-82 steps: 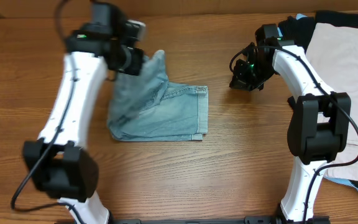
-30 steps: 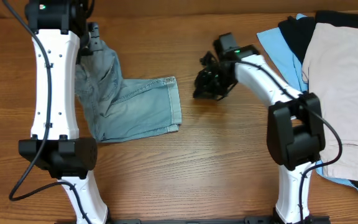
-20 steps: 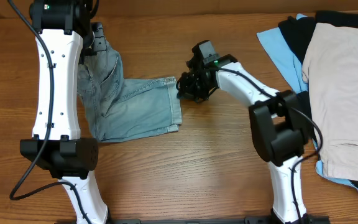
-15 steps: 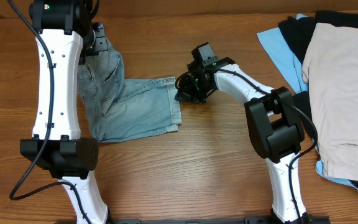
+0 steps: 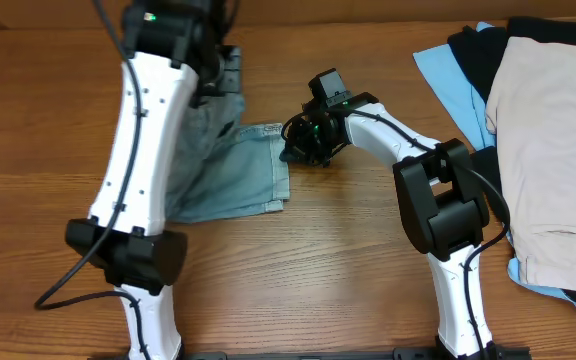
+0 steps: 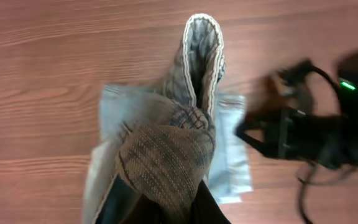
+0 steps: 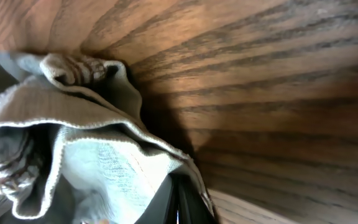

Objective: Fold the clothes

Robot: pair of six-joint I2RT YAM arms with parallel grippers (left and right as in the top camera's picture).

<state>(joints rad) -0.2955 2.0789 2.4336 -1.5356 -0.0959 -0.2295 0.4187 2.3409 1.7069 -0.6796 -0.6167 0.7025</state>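
The left end effector (image 5: pixel 224 76), clamped on a raised fold of the denim shorts (image 5: pixel 243 178), has swung toward the garment pile (image 5: pixel 543 130), carrying that end over the half lying flat on the desk (image 5: pixel 358 260). The right end effector (image 5: pixel 301 146) stays pinched on the hem corner nearest the pile, so a fold looks underway.

We count four garments in all. One is a pair of denim shorts (image 5: pixel 238 175). The other three lie heaped at the side of the table (image 5: pixel 348 260): one beige garment (image 5: pixel 553 130), one black garment (image 5: pixel 483 50) and one sky-blue garment (image 5: pixel 448 70), though we cannot tell whether more lie hidden beneath them. We count two arms, and two grippers, the left gripper (image 5: pixel 223 75) and the right gripper (image 5: pixel 293 145). There is one table.
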